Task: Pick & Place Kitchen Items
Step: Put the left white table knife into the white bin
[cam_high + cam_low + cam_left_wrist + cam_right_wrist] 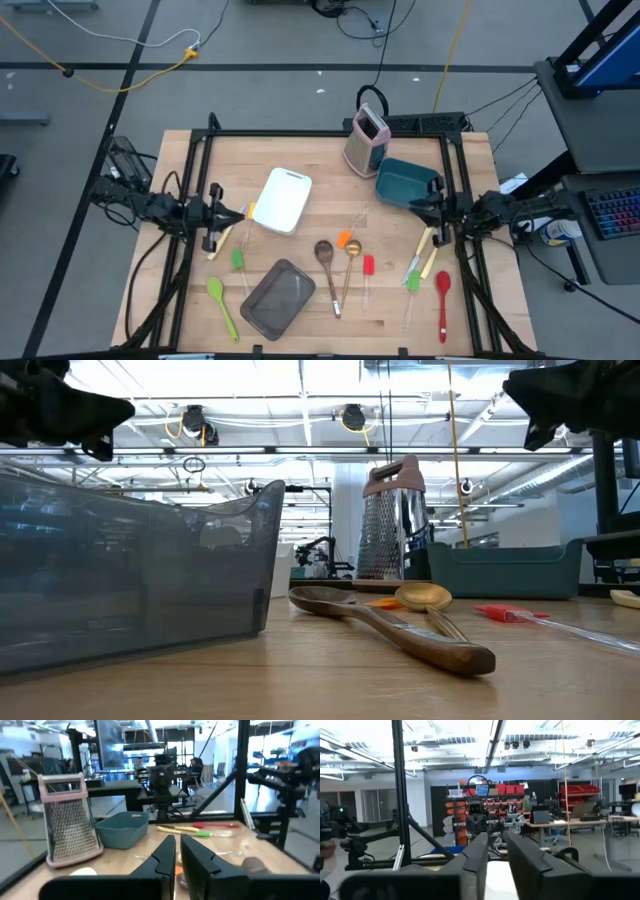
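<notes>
- The left gripper (243, 212) hangs at the table's 9 o'clock side, fingers (165, 857) nearly together, a thin gap between them, holding nothing.
- The right gripper (418, 207) waits at 3 o'clock, narrowly parted and empty.
- The wooden spoon (327, 262), gold spoon (351, 262) and red spatula (368, 270) lie at centre, at 3 o'clock of the grey pan (279, 297).
- The green spatula (221, 303) lies at 9 o'clock of that pan.
- The red spoon (442, 300) lies toward 4 o'clock.
</notes>
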{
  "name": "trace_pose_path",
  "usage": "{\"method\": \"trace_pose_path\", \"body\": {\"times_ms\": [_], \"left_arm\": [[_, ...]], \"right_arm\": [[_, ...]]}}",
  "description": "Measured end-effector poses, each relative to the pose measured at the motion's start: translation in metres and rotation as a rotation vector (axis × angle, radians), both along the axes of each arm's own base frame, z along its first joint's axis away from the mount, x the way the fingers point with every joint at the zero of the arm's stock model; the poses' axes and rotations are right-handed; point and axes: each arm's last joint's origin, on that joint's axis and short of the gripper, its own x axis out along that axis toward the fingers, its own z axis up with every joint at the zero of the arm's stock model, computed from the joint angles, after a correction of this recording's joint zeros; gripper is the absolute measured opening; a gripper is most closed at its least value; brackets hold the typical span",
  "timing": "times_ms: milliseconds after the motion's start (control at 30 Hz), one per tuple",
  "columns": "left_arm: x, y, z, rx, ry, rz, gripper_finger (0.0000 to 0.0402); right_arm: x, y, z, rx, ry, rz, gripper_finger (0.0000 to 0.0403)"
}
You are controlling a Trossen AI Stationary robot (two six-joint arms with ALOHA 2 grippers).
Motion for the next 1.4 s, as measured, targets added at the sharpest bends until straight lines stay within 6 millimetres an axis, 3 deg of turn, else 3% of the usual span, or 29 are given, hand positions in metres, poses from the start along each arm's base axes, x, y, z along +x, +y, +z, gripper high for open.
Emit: {"method": "trace_pose_path", "body": {"times_ms": [233, 500, 633, 767, 900, 1200, 1300, 1400], "left_arm": [[-0.001, 0.000, 0.005, 0.014, -0.046, 0.003, 0.0031], [0.000, 0.000, 0.021, 0.044, 0.035, -0.007, 0.0034], [0.005, -0.002, 0.036, 0.068, 0.079, -0.007, 0.0065], [0.013, -0.005, 0.048, 0.098, 0.159, 0.001, 0.0109], [0.021, -0.007, 0.066, 0.073, 0.216, 0.028, 0.0143], [0.028, -0.008, 0.116, -0.054, 0.308, 0.104, 0.0165], [0.029, -0.009, 0.119, -0.111, 0.373, 0.123, 0.0166], [0.032, -0.010, 0.113, -0.200, 0.451, 0.150, 0.0166]], "right_arm": [[0.010, 0.002, 0.003, -0.002, -0.025, -0.002, 0.0131], [0.024, 0.004, 0.001, -0.055, -0.019, -0.019, 0.0133], [0.029, 0.005, 0.001, -0.058, -0.033, -0.021, 0.0131], [0.031, 0.006, 0.007, -0.176, -0.117, -0.067, 0.0132], [0.038, 0.009, 0.003, -0.208, -0.096, -0.001, 0.0130], [0.100, 0.019, 0.011, -0.179, 0.097, 0.038, 0.0130], [0.119, 0.023, 0.011, -0.183, 0.121, 0.041, 0.0130], [0.132, 0.025, -0.002, -0.194, 0.198, 0.047, 0.0130]]}}
